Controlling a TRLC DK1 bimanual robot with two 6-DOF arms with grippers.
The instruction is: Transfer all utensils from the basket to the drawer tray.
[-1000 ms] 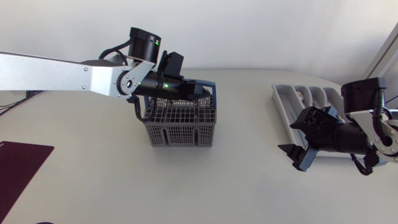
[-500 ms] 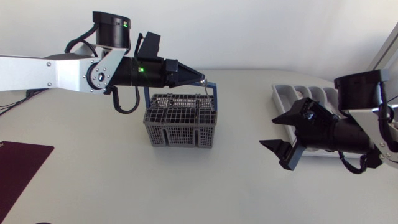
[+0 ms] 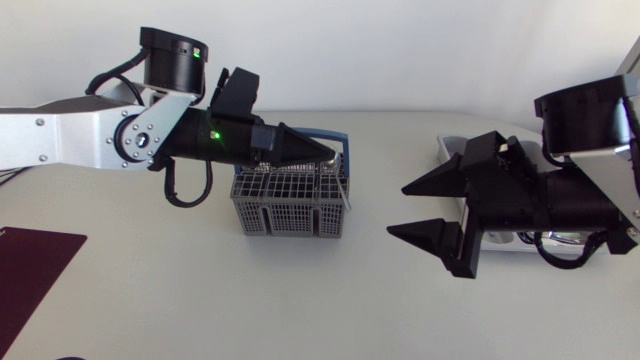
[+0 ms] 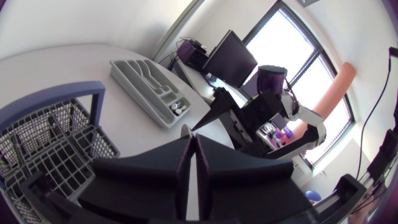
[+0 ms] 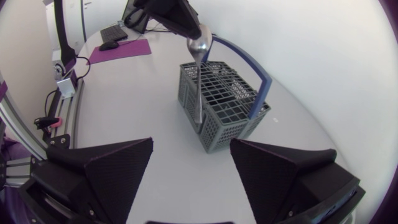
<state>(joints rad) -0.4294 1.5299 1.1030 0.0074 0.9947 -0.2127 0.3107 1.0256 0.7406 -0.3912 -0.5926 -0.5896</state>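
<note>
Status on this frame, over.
Left gripper shut on spoon, handle hanging down by basket. Right gripper open, empty. Right fingertips sit between basket and drawer tray.

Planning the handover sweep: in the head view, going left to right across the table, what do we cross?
Order: dark purple mat → basket → right hand, open → drawer tray. The left hand, shut on a spoon, overlaps the basket, so it is left out.

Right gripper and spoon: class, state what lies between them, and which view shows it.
Only bare table between the right gripper and the spoon, seen in the right wrist view.
</note>
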